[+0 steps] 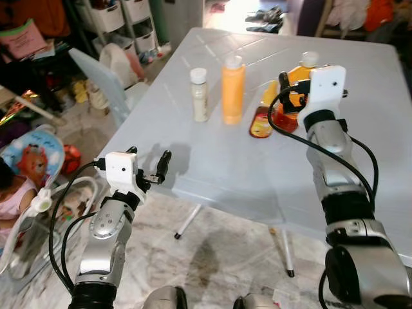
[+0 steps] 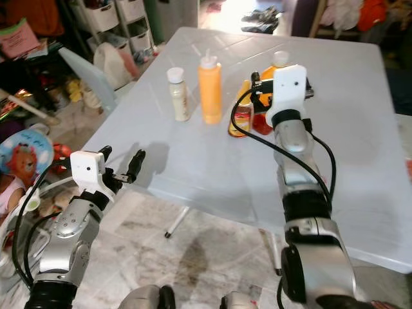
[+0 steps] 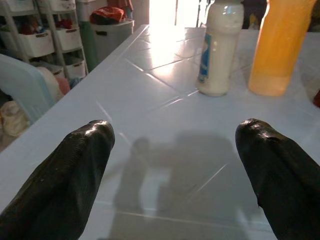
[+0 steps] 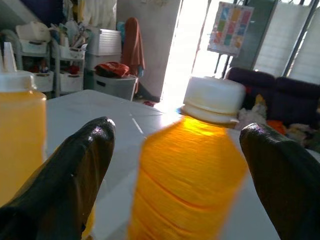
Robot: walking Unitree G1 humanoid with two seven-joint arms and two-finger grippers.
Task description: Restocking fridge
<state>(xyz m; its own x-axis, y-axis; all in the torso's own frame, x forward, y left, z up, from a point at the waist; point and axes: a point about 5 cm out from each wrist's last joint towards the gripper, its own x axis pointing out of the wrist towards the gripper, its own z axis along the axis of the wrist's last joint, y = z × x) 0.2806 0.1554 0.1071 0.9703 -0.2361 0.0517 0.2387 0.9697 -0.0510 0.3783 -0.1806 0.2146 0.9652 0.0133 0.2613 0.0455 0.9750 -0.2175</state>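
Your right gripper (image 4: pixel 175 140) is up at the orange juice bottle (image 4: pixel 187 165), its 2 fingers (image 4: pixel 65 180) spread wide with the bottle's body between them and not yet touched on either side. That bottle, with its white cap, stands on the white surface (image 1: pixel 225 167) and serves as your landmark. Just to the left of it stand a short amber bottle (image 1: pixel 262 119), then a tall orange squeeze bottle (image 1: pixel 233 90), then a small cream-white bottle (image 1: pixel 199 95) farthest left of the row. Your left gripper (image 1: pixel 151 168) hovers at the near left edge of the surface, well apart from the juice bottle, its fingers (image 3: pixel 75 170) wide and holding nothing. Far to the left of the juice bottle, on the floor, a baby bouncer (image 1: pixel 32 161) sits with a child beside it.
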